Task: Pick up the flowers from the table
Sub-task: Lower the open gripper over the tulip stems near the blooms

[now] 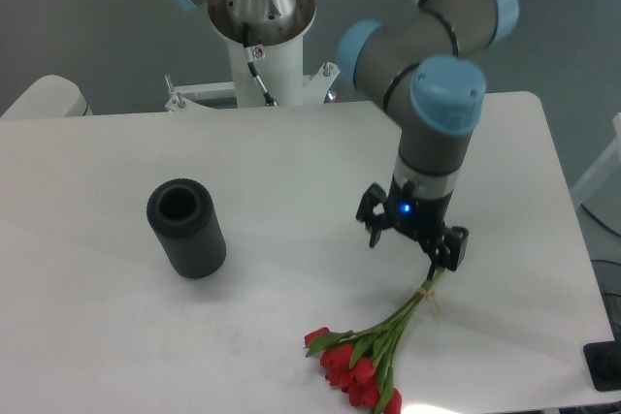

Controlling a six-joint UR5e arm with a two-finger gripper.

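The flowers (pixel 374 356) are a tied bunch of red tulips lying on the white table (pixel 291 172) at the front right. The red heads point to the front left and the green stems run up to the right, tied near their ends. My gripper (pixel 412 239) points down at the table well above the stems. Its fingers are spread apart, and the finger on the picture's right appears in line with the tips of the stems. Nothing is held between the fingers.
A dark ribbed cylinder vase (pixel 186 228) stands on the left half of the table, open end up. The arm's white base column (pixel 262 46) is at the back edge. The table's right edge and front edge lie close to the flowers.
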